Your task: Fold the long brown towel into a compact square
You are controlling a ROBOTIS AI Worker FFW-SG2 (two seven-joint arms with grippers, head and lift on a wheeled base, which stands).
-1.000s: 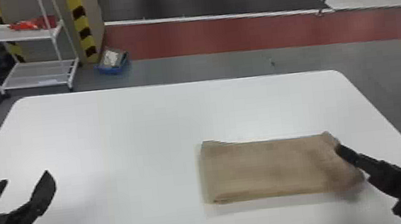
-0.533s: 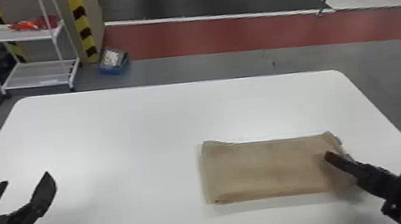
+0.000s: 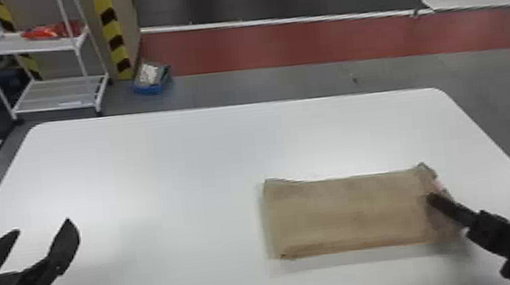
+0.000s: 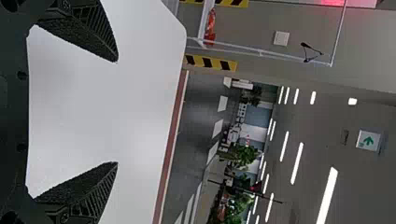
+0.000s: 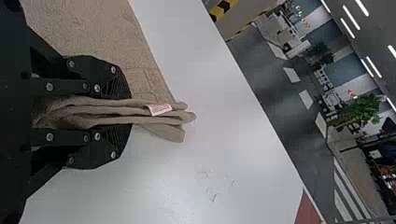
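One towel point(image 3: 348, 216), long axis left-to-right

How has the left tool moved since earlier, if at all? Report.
No; in the head view the left tool keeps its place against the table's left edge.

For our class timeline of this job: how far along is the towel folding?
Done: the brown cloth towel lies layered in a flat rectangle. In hand: the black right gripper pinches the layers at its right end. Remaining: probably another fold toward the square, as it is oblong.
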